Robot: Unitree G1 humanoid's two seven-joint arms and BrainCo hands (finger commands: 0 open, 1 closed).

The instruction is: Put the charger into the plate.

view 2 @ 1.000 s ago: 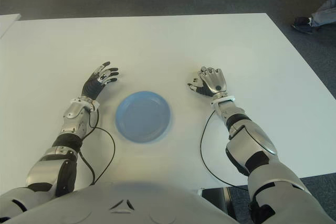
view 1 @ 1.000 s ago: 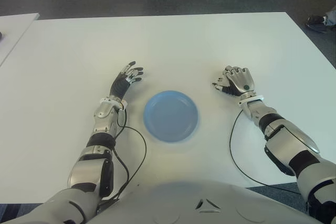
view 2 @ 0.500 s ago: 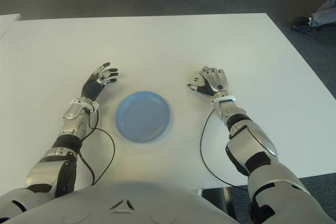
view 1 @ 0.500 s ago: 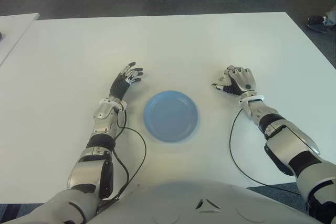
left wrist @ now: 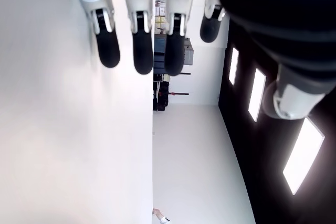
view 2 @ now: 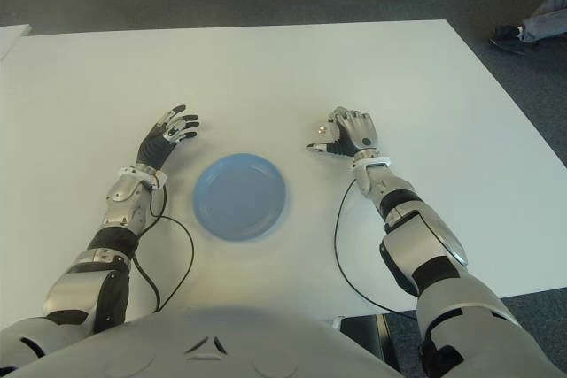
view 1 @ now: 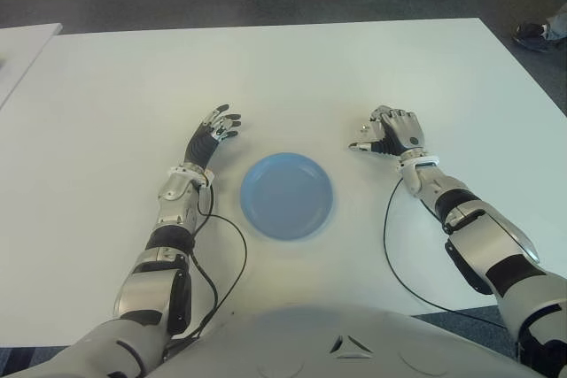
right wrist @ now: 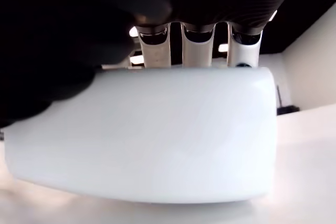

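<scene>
Right wrist view fills with a white block, the charger (right wrist: pixel 142 135), with your right hand's fingers (right wrist: pixel 197 43) wrapped over its far edge, so you have it gripped. From the head cameras, that right hand (view 1: pixel 390 133) sits to the right of the blue plate (view 1: pixel 287 196), well apart from its rim, and over the last second it has shifted a little toward the plate and away from you, fist turned inward. That reads as the carry just starting; the charger is in hand, not yet over the plate. Your left hand (view 1: pixel 213 133) shows at the plate's upper left, fingers spread and empty, above the table (view 1: pixel 292 77).
</scene>
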